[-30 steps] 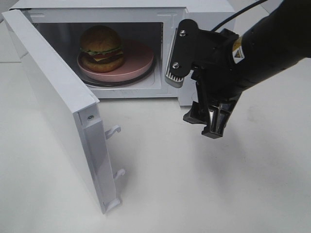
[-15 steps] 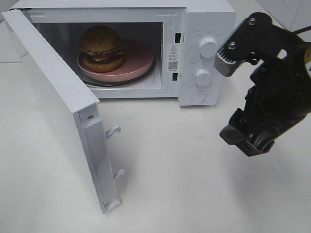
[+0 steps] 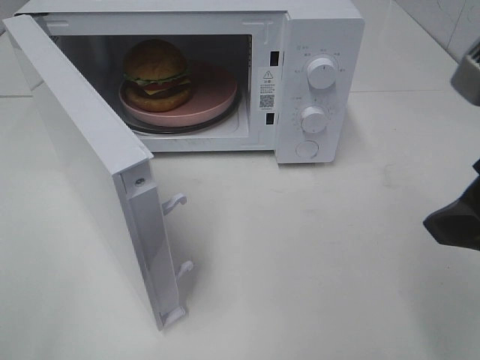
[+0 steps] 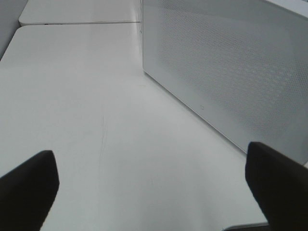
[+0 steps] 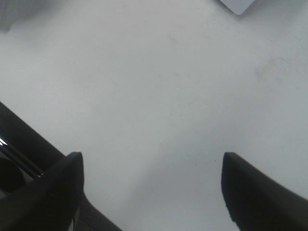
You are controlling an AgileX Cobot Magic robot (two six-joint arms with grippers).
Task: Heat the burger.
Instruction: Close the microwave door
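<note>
Burger point(image 3: 156, 75) sits inside microwave point(image 3: 322, 30); door point(image 3: 82, 150) open, heating not started. Left tool point(image 4: 153, 182) and right tool point(image 5: 151, 185) gape empty.

White microwave point(image 3: 330, 30) on a white tabletop point(image 3: 315, 270), door point(image 3: 75, 142) swung wide open, round pink plate point(image 3: 215, 90) on the glass turntable point(image 3: 187, 128) inside, upper dial point(image 3: 322, 73), lower dial point(image 3: 313, 119), round button point(image 3: 306, 149) below.

Microwave point(image 3: 315, 45) stood on white table point(image 3: 300, 262), door point(image 3: 82, 150) swung wide open. Burger point(image 3: 156, 71) sat on pink plate point(image 3: 214, 94) inside, toward the plate's left. Two knobs point(image 3: 321, 73) on the panel. Right gripper point(image 3: 459, 221) was partly cut off at the right edge, well apart from microwave.
</note>
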